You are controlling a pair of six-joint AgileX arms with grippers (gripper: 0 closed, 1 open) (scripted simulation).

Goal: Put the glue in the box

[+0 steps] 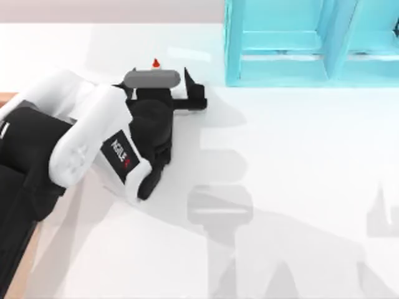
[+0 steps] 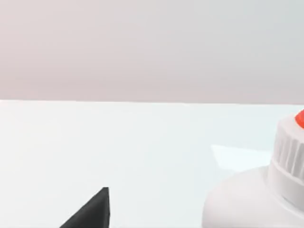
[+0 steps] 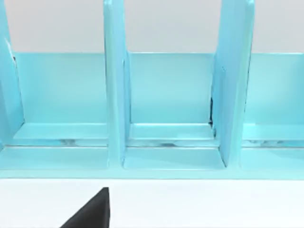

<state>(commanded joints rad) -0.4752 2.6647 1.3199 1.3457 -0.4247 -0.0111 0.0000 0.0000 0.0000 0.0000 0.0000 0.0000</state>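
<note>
From above, the left arm reaches toward the far edge of the white table [image 1: 280, 187], on its left half. The left gripper [image 1: 163, 87] sits there with its two black fingers spread apart. Between them pokes up the red tip of the glue [image 1: 155, 63], close to the far edge. The rest of the bottle hides under the wrist. The turquoise box stands at the far right corner. The box can be seen from up here, so the arm has a clear place to aim for.

In the left wrist view, the glue [image 2: 251, 199] stands very near, white with a ridged collar and a bit of red cap. One black fingertip [image 2: 92, 211] shows beside it, not touching. The bottle sits off to one side, not in the middle. If the fingers close now, one could hit it first and knock it over, or it could roll off the far edge. A round, smooth bottle may also slip out of a weak squeeze.

In the right wrist view, the right gripper faces the box, with one black fingertip [image 3: 92, 211] in sight. I cannot tell if those fingers are apart or together. That arm seems idle.
</note>
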